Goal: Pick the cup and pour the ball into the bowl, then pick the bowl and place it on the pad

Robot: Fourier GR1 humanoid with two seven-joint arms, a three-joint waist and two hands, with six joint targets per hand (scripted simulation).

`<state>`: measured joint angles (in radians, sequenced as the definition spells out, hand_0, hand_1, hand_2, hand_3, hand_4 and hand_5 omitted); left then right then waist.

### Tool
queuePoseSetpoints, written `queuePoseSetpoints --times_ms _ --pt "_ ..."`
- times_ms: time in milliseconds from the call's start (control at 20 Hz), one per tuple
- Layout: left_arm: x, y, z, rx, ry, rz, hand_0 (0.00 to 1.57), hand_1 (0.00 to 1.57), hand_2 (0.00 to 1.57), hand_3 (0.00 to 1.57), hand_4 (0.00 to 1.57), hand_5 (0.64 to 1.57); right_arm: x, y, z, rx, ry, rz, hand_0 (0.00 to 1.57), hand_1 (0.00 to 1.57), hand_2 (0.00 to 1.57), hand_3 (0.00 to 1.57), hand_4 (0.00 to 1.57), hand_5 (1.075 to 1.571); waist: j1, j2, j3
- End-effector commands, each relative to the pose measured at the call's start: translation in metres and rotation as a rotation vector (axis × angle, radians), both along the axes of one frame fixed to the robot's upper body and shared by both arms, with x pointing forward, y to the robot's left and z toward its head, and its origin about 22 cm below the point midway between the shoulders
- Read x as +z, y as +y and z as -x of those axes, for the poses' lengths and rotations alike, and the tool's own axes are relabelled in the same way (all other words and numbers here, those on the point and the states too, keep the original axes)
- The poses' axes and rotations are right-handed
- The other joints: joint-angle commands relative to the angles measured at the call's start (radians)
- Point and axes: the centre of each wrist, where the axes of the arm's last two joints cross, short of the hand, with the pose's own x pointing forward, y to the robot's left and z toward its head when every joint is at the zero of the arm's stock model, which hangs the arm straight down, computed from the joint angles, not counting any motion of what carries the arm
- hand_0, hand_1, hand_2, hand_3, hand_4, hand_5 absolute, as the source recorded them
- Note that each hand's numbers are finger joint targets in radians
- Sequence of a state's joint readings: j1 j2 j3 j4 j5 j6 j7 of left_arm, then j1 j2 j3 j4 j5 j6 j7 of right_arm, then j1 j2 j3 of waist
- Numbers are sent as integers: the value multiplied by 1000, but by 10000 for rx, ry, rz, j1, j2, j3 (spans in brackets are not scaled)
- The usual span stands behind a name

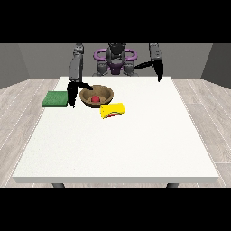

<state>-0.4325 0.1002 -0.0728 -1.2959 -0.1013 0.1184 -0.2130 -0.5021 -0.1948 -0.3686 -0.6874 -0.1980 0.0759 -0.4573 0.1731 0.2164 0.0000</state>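
While the hand at the view's left (72, 95) hangs beside the brown wooden bowl (96, 95), fingers spread and released, the hand at the view's right (158, 68) is raised, its grip unclear.

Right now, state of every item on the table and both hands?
Red ball: inside the bowl.
Brown bowl: upright on table, not on pad.
Yellow cup: on its side, beside the bowl.
Green pad: bare.
Hand at view's left: beside the bowl.
Hand at view's right: raised, holding nothing.

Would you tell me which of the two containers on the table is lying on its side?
The yellow cup, tipped over beside the upright brown bowl holding the red ball.
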Motion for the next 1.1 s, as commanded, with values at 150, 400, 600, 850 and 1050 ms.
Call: queuePoseSetpoints --times_ms 150,400,600,850,1050 --pt "18 18 0 -145 -434 -43 0 0 0 0 0 1566 -7 30 -15 73 -161 -67 0 0 0 0 126 1562 160 354 7" --pt "39 20 -6 -31 -896 -8 0 0 0 0 0 1569 -39 20 12 -1544 2029 -608 785 785 391 0 437 1533 133 753 10" --pt "33 -2 0 -628 -801 -76 0 0 0 0 519 1557 -49 -8 33 -2129 3542 3151 1571 1571 1571 1506 893 1526 715 658 -35" --pt "26 7 -2 -804 -578 47 0 0 0 0 762 1507 -43 -10 29 -2917 4217 4929 1571 1571 1571 1397 916 1565 967 196 -47" --pt "-13 31 1 246 916 334 0 0 0 0 955 1423 -20 11 2 -2618 5134 4954 1571 1571 1571 1047 862 1567 169 -1228 -36"
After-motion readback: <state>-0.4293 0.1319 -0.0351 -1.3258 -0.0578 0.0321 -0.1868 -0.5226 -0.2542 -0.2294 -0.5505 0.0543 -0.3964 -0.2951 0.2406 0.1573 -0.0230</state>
